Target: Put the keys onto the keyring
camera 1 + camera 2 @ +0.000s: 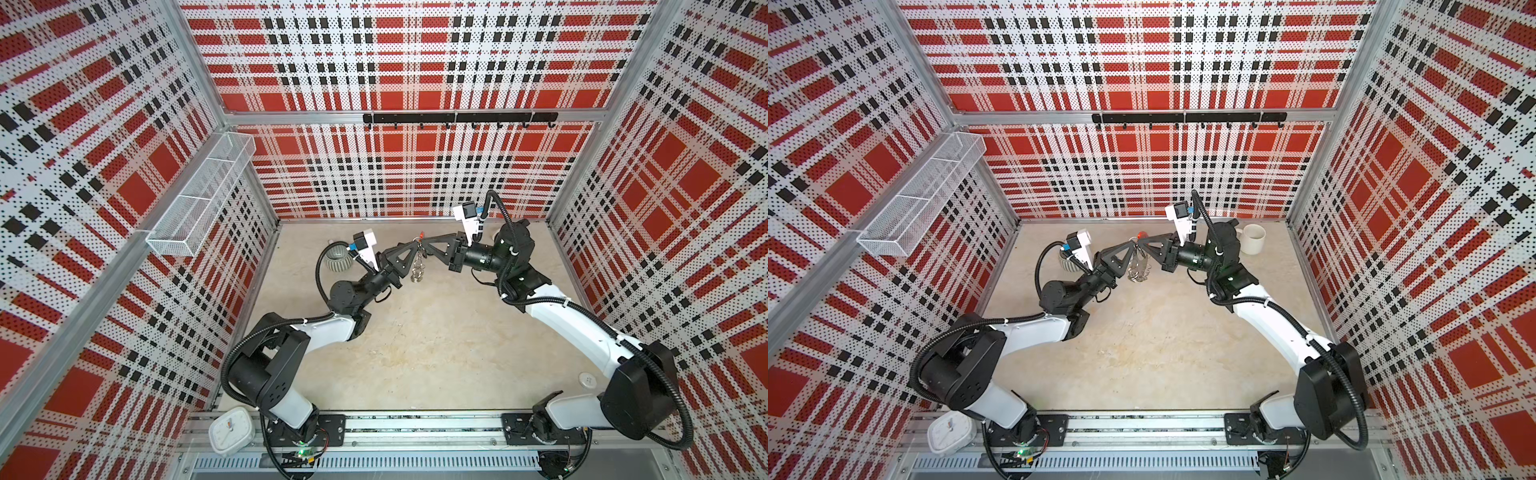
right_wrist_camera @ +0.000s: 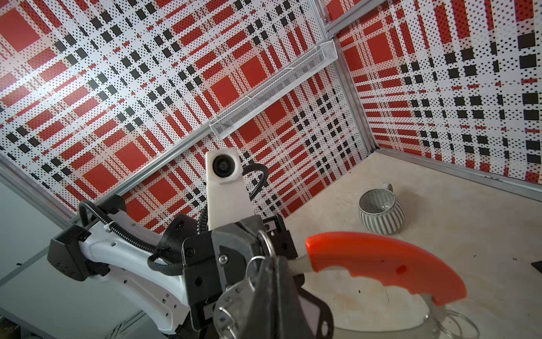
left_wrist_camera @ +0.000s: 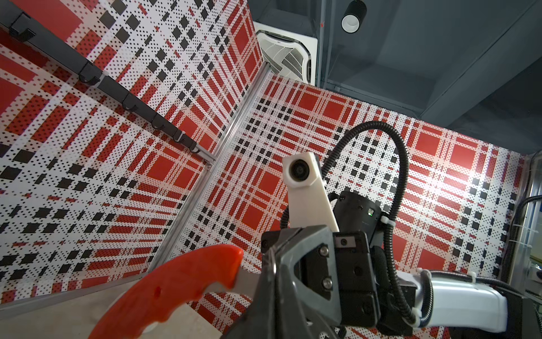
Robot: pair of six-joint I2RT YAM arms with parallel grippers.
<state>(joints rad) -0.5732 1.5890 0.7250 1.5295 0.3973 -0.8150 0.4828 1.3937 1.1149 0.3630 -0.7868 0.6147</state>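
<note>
Where your arms meet above the table (image 1: 415, 357), the left pincer (image 1: 409, 249) and right pincer (image 1: 430, 244) are both clamped fully closed on the keyring (image 2: 381, 261), holding it aloft with its rings dangling. You have the black key tag (image 2: 315, 317) hanging under the right pincer, beside the plate; whether it is threaded on cannot be told. Beyond stand a ribbed cup (image 1: 337, 257) and a mug (image 1: 1252, 239).

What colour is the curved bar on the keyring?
The curved bar is orange-red, clearest in the right wrist view.

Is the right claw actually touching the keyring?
Touching. In the left wrist view the right claw is shut on the keyring, pinching its grey plate just past the end of the red bar; no gap shows.
</note>
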